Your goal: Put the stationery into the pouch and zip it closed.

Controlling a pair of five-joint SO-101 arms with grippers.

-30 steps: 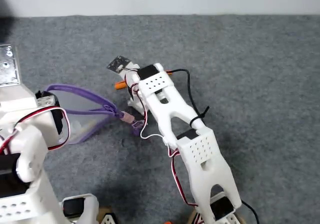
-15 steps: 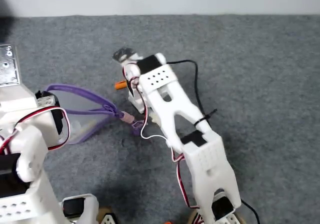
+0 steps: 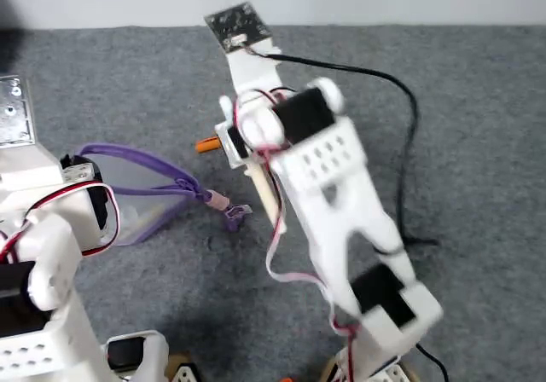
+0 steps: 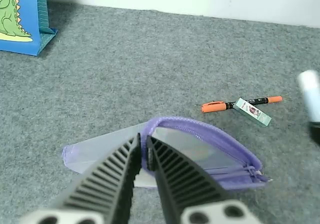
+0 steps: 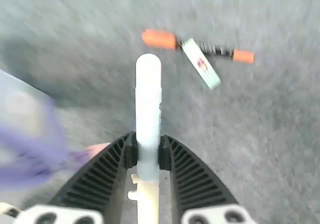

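Note:
The clear pouch (image 3: 141, 190) with a purple zip rim lies at the left, mouth open. My left gripper (image 4: 142, 140) is shut on that rim (image 4: 200, 130). My right gripper (image 5: 148, 138) is shut on a white marker (image 5: 148, 99), held above the carpet just right of the pouch's zip end. In the high view the marker (image 3: 267, 193) slants down under the raised right arm (image 3: 324, 160). An orange pen (image 4: 240, 104) and a small green eraser (image 4: 252, 112) lie together on the carpet beyond the pouch; both also appear as the pen (image 5: 197, 46) and eraser (image 5: 200, 69) ahead of the marker tip.
Grey carpet (image 3: 461, 109) covers the table, with a white wall at the far edge. A blue dinosaur box (image 4: 20, 19) stands far off beside the pouch. The pink zip pull (image 3: 223, 201) lies at the pouch's corner near the right arm.
The right arm has risen from beside the orange pen, lifting the white marker off the carpet. The left arm and pouch have not moved.

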